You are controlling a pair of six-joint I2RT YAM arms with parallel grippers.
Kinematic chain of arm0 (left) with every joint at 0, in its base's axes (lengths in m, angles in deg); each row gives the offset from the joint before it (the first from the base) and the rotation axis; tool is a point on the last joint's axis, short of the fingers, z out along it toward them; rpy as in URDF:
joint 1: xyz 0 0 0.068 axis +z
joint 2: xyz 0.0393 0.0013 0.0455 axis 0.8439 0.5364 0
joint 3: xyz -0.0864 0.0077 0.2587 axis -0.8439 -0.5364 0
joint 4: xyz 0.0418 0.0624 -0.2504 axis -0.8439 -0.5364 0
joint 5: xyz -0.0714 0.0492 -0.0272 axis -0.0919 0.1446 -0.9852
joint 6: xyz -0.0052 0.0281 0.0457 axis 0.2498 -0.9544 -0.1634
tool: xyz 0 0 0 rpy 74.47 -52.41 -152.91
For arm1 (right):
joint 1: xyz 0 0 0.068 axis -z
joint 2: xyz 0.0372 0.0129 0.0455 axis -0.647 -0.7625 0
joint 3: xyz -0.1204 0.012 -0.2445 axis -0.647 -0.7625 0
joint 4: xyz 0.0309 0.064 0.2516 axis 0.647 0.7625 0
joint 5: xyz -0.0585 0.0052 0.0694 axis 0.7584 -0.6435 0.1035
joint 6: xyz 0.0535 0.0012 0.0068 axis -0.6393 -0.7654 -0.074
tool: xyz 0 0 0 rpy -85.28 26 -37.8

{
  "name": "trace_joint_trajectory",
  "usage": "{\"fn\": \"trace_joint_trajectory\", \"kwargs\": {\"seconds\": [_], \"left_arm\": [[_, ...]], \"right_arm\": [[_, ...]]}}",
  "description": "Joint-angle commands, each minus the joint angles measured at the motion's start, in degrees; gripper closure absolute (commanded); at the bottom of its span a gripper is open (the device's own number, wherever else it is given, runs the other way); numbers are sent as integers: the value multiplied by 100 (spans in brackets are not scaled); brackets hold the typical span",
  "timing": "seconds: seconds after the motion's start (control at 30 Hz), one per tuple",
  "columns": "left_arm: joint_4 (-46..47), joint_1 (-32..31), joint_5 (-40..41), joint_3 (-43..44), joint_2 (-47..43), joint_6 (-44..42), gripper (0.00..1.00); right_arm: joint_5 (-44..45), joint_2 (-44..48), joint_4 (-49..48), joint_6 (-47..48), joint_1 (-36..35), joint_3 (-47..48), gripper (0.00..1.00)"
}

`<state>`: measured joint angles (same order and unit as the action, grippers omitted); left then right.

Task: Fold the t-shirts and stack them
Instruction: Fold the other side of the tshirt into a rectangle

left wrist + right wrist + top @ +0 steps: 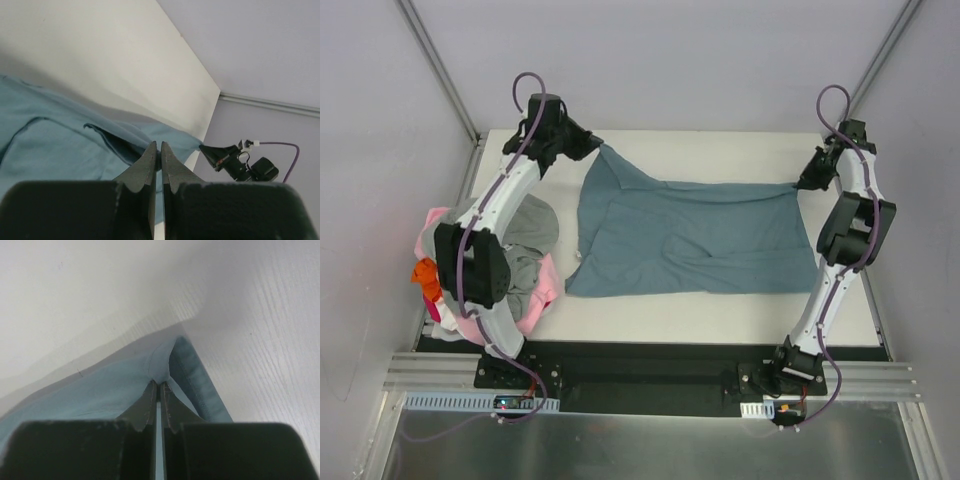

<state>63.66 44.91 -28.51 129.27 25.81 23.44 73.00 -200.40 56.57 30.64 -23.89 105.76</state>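
Note:
A large slate-blue t-shirt (pixel 690 235) lies spread across the middle of the white table. My left gripper (pixel 597 148) is shut on its far left corner, lifting it high; in the left wrist view the left gripper (pixel 159 146) pinches the slate-blue cloth (pixel 55 150). My right gripper (pixel 801 184) is shut on the shirt's far right corner; in the right wrist view the right gripper (pixel 159 385) pinches the hem of the slate-blue shirt (pixel 100 390). Other t-shirts sit heaped at the table's left edge: grey (pixel 530 240), pink (pixel 545 295), orange (pixel 426 277).
The heap of shirts lies partly under the left arm (pixel 480 260). Grey enclosure walls (pixel 380 150) stand close on the left, back and right. The table's near edge (pixel 700 330) meets a black rail with the arm bases.

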Motion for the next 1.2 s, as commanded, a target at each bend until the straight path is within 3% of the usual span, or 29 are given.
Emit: {"fn": "trace_joint_trajectory", "kwargs": {"seconds": [0.0,0.37,0.7,0.97,1.17], "left_arm": [[35,-19,-106,-941,-1416,177,100],[-176,-668,210,-2746,-2972,485,100],[-290,-748,659,-3958,-3711,572,100],[-528,-748,896,-4381,-4186,713,100],[-730,-748,1019,-4136,-4389,573,100]], "right_arm": [[165,774,135,225,98,-175,99],[543,1468,442,507,221,-1001,99],[667,1917,943,596,273,-1748,99],[693,2207,1137,640,282,-1899,99],[693,2286,1330,666,282,-1775,99]]}}
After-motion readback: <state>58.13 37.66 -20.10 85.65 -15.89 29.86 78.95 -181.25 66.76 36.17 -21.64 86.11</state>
